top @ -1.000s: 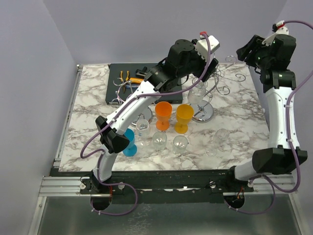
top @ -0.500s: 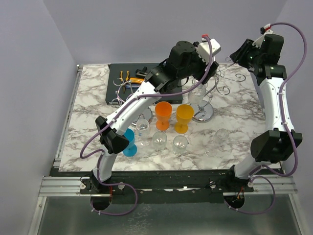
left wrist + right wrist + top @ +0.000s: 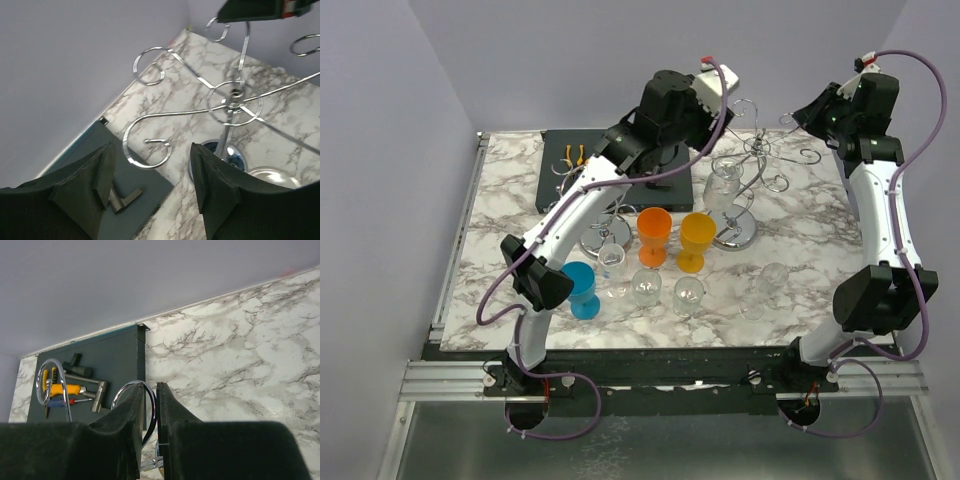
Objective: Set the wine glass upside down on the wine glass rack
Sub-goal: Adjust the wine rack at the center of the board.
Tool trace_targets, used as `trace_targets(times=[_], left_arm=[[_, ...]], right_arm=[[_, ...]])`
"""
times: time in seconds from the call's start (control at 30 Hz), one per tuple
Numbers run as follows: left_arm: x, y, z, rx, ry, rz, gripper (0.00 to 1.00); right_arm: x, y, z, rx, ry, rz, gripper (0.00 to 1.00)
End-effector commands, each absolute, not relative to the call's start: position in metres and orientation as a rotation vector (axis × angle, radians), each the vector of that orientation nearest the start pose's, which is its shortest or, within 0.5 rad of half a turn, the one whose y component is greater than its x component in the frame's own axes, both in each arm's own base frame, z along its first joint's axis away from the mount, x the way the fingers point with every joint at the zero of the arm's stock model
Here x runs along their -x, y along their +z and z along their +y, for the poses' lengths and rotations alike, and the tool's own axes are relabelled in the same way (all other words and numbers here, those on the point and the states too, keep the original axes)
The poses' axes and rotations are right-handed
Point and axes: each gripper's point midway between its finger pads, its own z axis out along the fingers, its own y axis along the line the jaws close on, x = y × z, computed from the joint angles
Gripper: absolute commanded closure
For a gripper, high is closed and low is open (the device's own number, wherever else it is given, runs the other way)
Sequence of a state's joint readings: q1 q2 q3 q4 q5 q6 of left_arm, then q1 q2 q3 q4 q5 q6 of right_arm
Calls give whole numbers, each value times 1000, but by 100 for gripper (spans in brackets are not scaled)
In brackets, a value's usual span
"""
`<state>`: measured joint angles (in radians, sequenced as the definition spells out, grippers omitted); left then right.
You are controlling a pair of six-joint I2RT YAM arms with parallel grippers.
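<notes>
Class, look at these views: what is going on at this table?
The right claw pinches an outer loop of the chrome wine glass rack. The left claw hangs open and empty above the rack. A clear wine glass is close by its post; whether it hangs there is unclear.
</notes>
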<state>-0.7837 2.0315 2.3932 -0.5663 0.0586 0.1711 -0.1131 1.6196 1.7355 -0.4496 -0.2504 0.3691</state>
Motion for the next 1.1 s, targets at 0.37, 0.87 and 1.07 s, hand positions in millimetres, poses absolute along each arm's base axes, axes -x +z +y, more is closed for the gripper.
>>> trace_targets(times=[0.37,0.87,1.07], left_arm=[[-406,386,-346,-888,-505,1715,38],[-394,354,-381,-1002,-575,1750,41],[-414,354,-393,-976,-532,1730,41]], right_arm=[[-474,357,-7,-323,333,1864,85],[-467,358,-11,-324,300,1867,85],[-463,356,-12,-324,292,1868,85]])
